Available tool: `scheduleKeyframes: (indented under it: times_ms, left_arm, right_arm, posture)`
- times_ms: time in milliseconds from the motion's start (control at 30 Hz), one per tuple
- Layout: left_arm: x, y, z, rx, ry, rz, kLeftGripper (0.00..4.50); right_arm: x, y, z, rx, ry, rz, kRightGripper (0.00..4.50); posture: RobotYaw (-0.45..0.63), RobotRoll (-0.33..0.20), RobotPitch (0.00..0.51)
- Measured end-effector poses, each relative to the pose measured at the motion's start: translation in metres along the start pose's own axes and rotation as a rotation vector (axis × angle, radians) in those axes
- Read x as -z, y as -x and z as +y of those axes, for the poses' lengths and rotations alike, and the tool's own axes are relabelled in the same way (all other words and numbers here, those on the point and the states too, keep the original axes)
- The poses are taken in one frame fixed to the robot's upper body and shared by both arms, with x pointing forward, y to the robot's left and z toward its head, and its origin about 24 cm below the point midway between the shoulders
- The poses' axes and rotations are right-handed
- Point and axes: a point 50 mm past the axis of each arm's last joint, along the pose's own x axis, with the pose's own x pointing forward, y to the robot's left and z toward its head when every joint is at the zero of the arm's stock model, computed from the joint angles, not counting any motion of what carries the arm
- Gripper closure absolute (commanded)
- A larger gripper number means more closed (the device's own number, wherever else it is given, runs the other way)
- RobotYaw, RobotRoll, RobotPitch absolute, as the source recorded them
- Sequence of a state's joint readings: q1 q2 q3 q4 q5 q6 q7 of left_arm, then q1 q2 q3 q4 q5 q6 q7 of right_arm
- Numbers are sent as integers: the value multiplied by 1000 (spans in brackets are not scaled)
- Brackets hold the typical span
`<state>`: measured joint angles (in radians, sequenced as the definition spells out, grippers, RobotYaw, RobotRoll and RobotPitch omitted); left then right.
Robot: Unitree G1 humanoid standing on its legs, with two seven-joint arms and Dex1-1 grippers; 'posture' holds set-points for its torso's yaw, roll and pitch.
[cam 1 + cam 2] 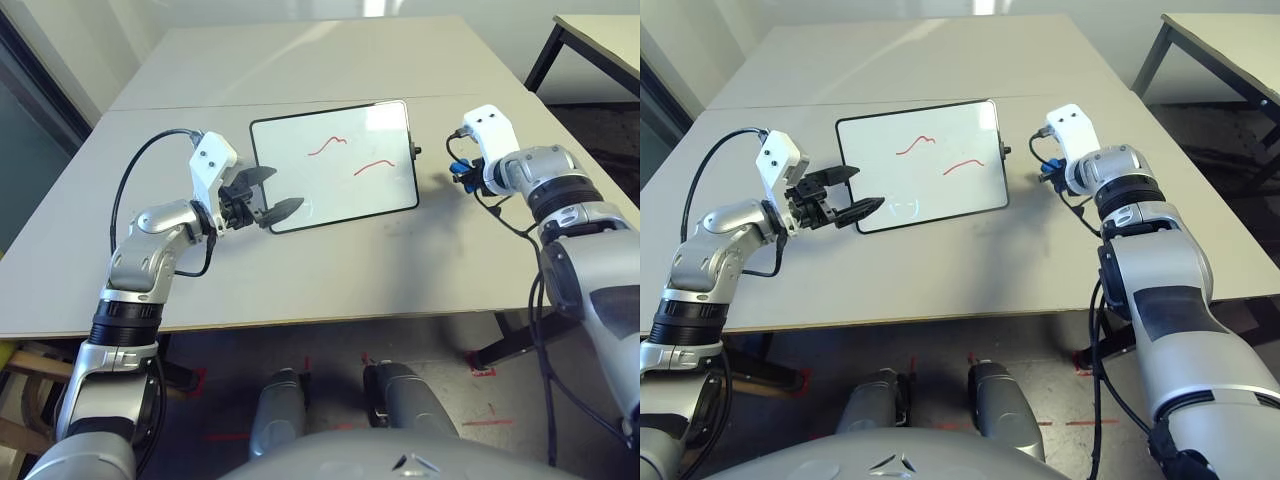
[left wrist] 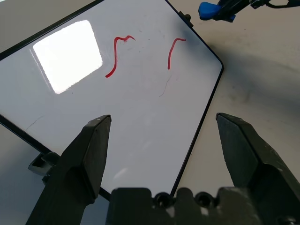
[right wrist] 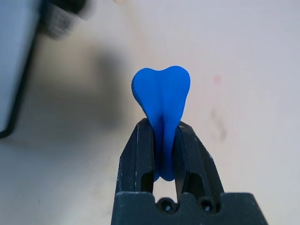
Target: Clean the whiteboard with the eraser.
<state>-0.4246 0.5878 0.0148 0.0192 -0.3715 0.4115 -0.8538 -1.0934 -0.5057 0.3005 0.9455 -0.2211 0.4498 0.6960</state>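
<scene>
On the near left of the grey table [image 1: 330,270], left gripper [image 1: 263,200] hovering at the whiteboard's near-left corner, black fingers [image 2: 89,154] spread wide apart, nothing between them, tips reaching over the board's edge. Just beyond, whiteboard [image 1: 340,185] lying flat on the tabletop, turned slightly askew, thin black frame, rounded corners, small knob [image 1: 416,152] on its right side. On the white surface, two red scribbles [image 1: 328,146], one toward the far middle, the other [image 1: 372,166] nearer the right edge; bright window glare at the far right corner. Right of the board and clear of it, right gripper [image 3: 163,145] raised above the tabletop, fingers clamped tight on the eraser [image 3: 162,101]. Bright blue, bone-shaped block, pinched at its narrow waist, rounded lobed end sticking out past the fingertips, off the table, near the board's knobbed side but not touching it. Farther back, a seam across the table, then bare grey surface. At far right, corner of a second table [image 1: 600,45] on dark legs.
</scene>
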Motion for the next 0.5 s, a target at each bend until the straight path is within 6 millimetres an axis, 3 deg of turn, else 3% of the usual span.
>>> scheduleKeyframes:
  times_ms: [200,500]
  left_arm:
    - [0,-1,0,7,-1,-3,0]
    - [2,-4,0,7,9,-2,0]
  right_arm:
    - [-35,11,16,-79,439,-68,4115]
    - [-63,17,28,-163,655,-74,4115]
  posture:
    - [-96,0,46]
    - [-71,0,44]
